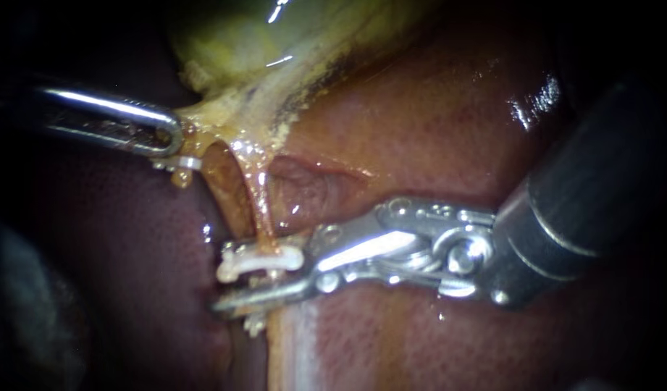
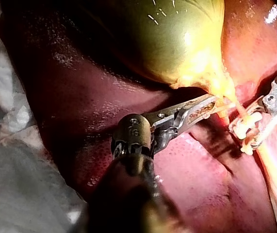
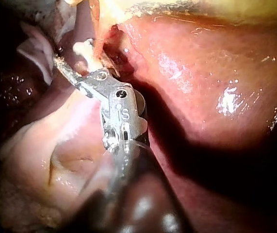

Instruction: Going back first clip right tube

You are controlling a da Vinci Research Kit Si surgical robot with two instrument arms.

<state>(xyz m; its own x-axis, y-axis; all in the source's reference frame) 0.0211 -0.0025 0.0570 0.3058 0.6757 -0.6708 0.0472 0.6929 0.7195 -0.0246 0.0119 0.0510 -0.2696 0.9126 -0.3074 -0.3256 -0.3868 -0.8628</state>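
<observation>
White clip (image 1: 282,257), yellow-green gallbladder (image 1: 224,36), red-brown liver (image 1: 434,123), prob. finely speckled.

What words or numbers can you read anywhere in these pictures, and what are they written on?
On the left instrument: a tiny stamped mark on its metal joint, too small to read for sure.
On the right instrument: a tiny stamped mark on its joint, also too small to read.
On the gallbladder, liver, tube and clip: no writing at all.
</observation>
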